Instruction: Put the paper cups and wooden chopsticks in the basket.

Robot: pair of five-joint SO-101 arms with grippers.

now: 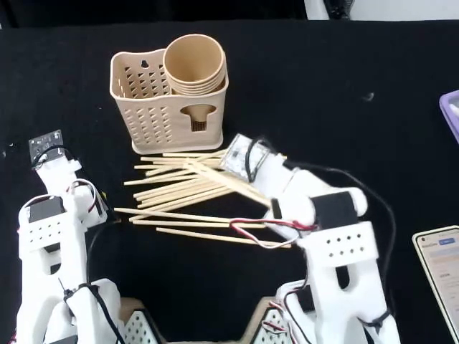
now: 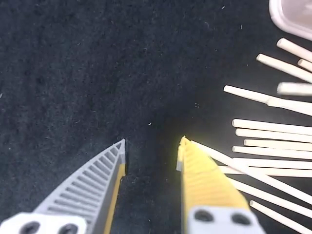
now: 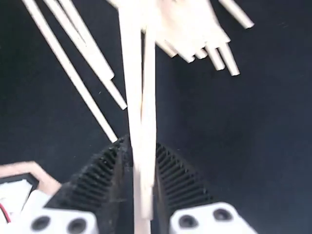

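Note:
A beige slotted basket (image 1: 154, 107) stands at the back of the black table, with a stack of paper cups (image 1: 195, 63) in its right half. Several wooden chopsticks (image 1: 179, 188) lie scattered in front of it. My right gripper (image 3: 144, 151) is shut on a pair of chopsticks (image 3: 139, 87), which stick out from the jaws over the pile (image 3: 195, 29); in the high view that pair (image 1: 226, 179) slants up from the right arm (image 1: 308, 208). My left gripper (image 2: 151, 151) is open above bare cloth, beside the chopstick ends (image 2: 268, 131).
A phone (image 1: 439, 261) lies at the right table edge and a purple object (image 1: 452, 111) sits farther back on the right. The left arm (image 1: 54, 222) stands at the front left. A white container corner (image 2: 292, 17) shows in the left wrist view.

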